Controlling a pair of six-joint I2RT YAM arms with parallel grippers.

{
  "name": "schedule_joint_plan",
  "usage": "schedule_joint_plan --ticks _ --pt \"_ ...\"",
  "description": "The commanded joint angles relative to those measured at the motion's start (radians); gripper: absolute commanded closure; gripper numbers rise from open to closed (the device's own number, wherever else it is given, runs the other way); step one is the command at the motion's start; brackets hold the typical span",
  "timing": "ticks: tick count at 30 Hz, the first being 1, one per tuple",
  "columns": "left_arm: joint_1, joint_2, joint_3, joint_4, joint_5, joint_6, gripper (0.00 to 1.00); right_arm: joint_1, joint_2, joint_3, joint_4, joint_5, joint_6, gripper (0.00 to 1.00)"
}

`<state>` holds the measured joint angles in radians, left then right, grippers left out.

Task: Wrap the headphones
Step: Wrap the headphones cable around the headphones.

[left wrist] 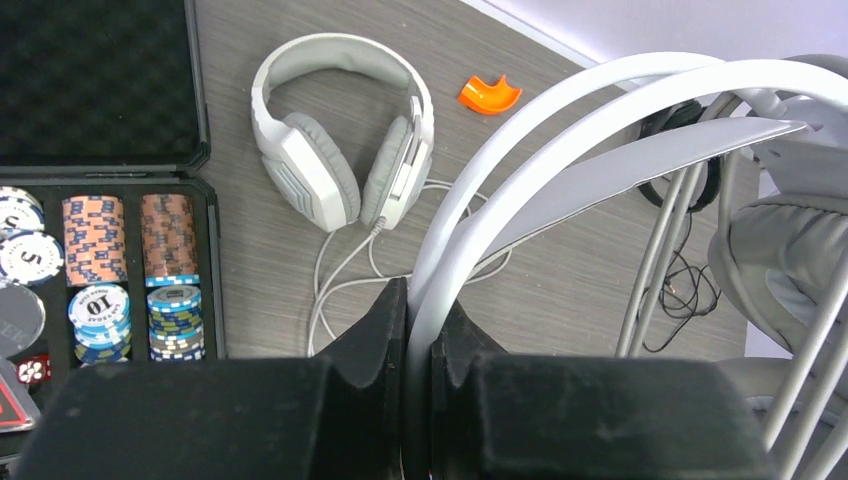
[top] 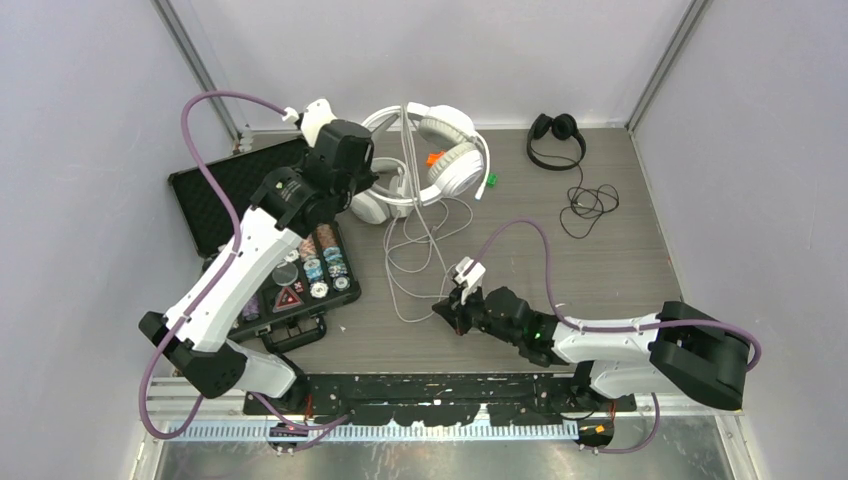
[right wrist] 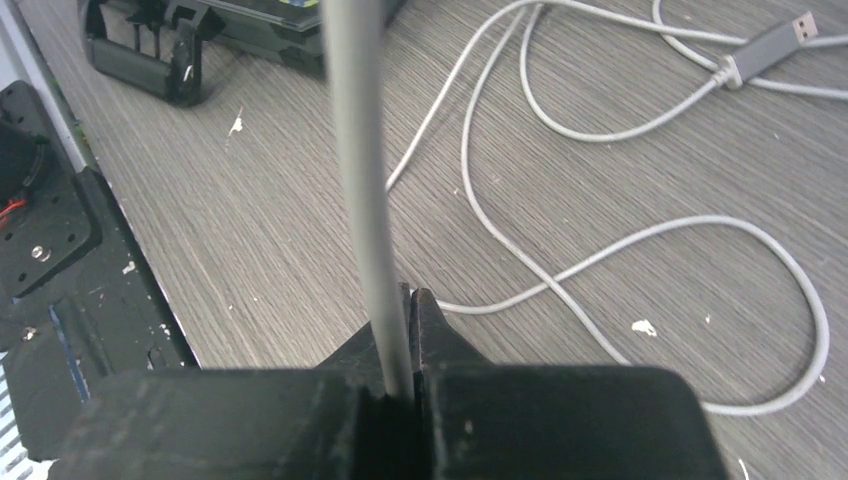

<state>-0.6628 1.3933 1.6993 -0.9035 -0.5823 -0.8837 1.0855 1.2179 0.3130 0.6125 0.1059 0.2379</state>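
Your left gripper (left wrist: 418, 305), upper left in the top view, is clamped on the band of 1 white headset (left wrist: 620, 160). Your right gripper (right wrist: 405, 310), lower centre, is pinched shut on a white cable (right wrist: 355, 150). 1 black headset (top: 556, 135) lies upper right.
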Motion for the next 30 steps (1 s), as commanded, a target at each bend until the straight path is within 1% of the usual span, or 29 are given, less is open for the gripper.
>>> schedule_joint_plan --ticks 1,9,13,16,18,19,23,28,30 --pt "0.020 -0.033 0.085 0.109 -0.016 -0.022 1.00 0.006 -0.027 -0.033 0.098 0.083 0.058 1.00" --pt "0.057 -0.035 0.094 0.114 0.078 -0.059 1.00 0.005 -0.078 -0.037 0.048 0.123 0.060 1.00" --pt "0.076 -0.050 0.092 0.109 0.157 -0.070 1.00 -0.008 -0.060 -0.029 0.059 0.135 0.075 1.00" --pt "0.088 -0.075 0.080 0.119 0.235 -0.048 1.00 -0.032 -0.047 -0.010 0.063 0.127 0.099 1.00" --pt "0.098 -0.104 0.060 0.124 0.278 -0.041 1.00 -0.066 -0.047 -0.006 0.079 0.099 0.130 1.00" --pt "0.106 -0.124 0.047 0.122 0.297 -0.049 1.00 -0.103 -0.044 -0.006 0.087 0.070 0.163 1.00" --pt "0.157 -0.183 -0.013 0.159 0.400 -0.107 1.00 -0.219 0.002 0.005 0.107 -0.038 0.244 1.00" --pt "0.175 -0.209 -0.035 0.204 0.516 -0.115 1.00 -0.240 0.046 0.044 0.097 -0.073 0.275 1.00" --pt "0.179 -0.213 -0.047 0.246 0.610 -0.089 1.00 -0.241 0.038 0.063 0.094 -0.077 0.281 1.00"
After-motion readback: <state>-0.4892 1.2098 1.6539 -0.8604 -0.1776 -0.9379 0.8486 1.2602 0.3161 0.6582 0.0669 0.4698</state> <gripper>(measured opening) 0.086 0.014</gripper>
